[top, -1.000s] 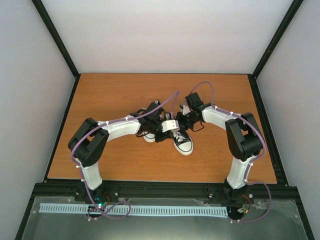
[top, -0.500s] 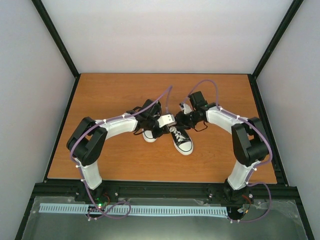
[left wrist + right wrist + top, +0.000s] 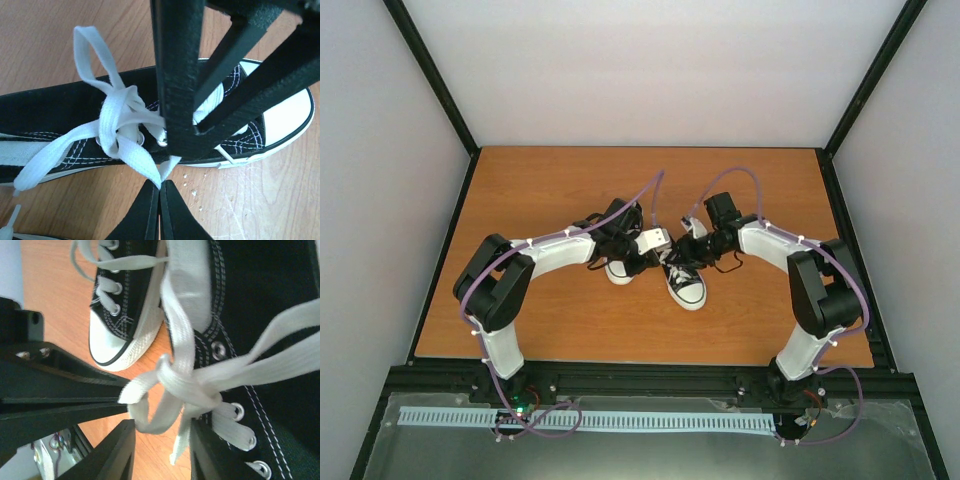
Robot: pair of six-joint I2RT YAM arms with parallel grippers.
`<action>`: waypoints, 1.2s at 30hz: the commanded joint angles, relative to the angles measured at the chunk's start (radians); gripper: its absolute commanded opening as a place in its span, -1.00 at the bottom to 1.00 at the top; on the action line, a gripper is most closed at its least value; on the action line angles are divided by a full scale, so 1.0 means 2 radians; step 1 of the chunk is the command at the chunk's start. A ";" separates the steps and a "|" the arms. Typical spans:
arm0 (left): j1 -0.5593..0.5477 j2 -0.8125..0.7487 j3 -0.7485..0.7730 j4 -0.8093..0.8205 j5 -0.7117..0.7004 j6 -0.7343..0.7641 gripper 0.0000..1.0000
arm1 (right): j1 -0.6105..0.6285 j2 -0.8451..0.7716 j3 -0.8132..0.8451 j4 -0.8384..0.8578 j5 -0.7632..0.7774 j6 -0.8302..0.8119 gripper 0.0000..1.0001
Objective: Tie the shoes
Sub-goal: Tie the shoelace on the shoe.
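Two hands converge on one shoe [image 3: 686, 285] lying on the counter [image 3: 540, 190]. The left hand [image 3: 160, 189] is clamped on a lace end [image 3: 142, 160] just off the shoe's side. The right hand [image 3: 161, 426] has its fingers apart, with a lace strand [image 3: 150, 412] lying between them. The knot [image 3: 120, 120] sits between both hands. The shoe's long axis runs crosswise to the line joining them.

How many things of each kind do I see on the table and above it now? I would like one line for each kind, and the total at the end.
shoes: 2
laces: 2
arms: 2
Total: 6
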 commanded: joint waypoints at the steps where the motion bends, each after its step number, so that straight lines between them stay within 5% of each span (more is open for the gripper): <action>1: 0.002 -0.014 0.009 0.007 0.003 -0.006 -0.98 | -0.001 -0.016 -0.023 0.019 0.005 0.006 -0.46; 11: 0.004 -0.014 0.011 0.007 0.001 -0.006 -0.98 | -0.001 -0.016 -0.043 0.018 0.017 0.003 -0.91; 36: 0.008 -0.015 0.007 -0.010 0.010 0.033 -0.99 | 0.021 -0.045 -0.079 -0.054 -0.054 -0.058 -0.94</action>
